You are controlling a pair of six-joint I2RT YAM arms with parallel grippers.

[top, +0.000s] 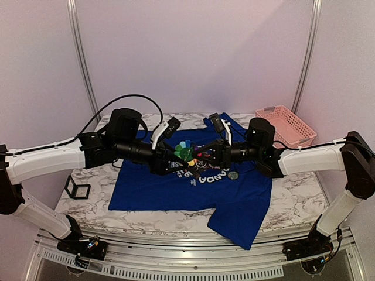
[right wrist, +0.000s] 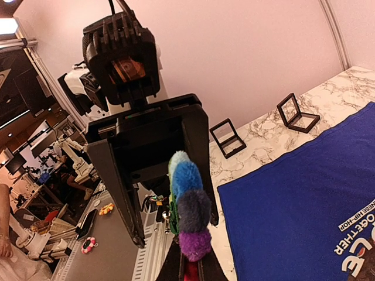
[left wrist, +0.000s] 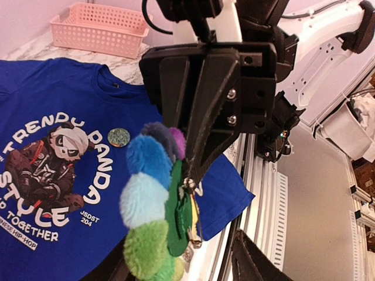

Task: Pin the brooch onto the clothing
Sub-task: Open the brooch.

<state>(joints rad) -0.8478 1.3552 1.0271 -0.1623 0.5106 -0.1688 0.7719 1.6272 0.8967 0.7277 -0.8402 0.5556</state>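
Pinning not yet done, by my reading: the brooch (left wrist: 149, 193) hangs in the air above the chest print of the clothing (top: 140, 190), clear of the cloth. The clothing lies spread flat, print up, across the middle of the table (top: 88, 208), a corner of it reaching over the near edge right of centre. Left to right: by the left edge, black frame holders (right wrist: 228, 139), two in the right wrist view and one in sight from above, open-sided, nothing seen in either; left gripper (right wrist: 176, 233) released, its fingers standing well apart on either side of the brooch and grasping nothing; brooch between the two grippers, fuzzy petals in a stack, metal pin hardware against its green backing; right gripper (left wrist: 190, 171) clenched on the brooch at that backing, fingers pinched to a point. Whether the pin stands open I cannot tell; grey disc (top: 233, 174) lying on the clothing just right of the print; far right corner, pink basket (top: 285, 126), no contents visible. Left to do, as I judge: lower brooch to cloth; pass pin through the fabric; close clasp; let go.
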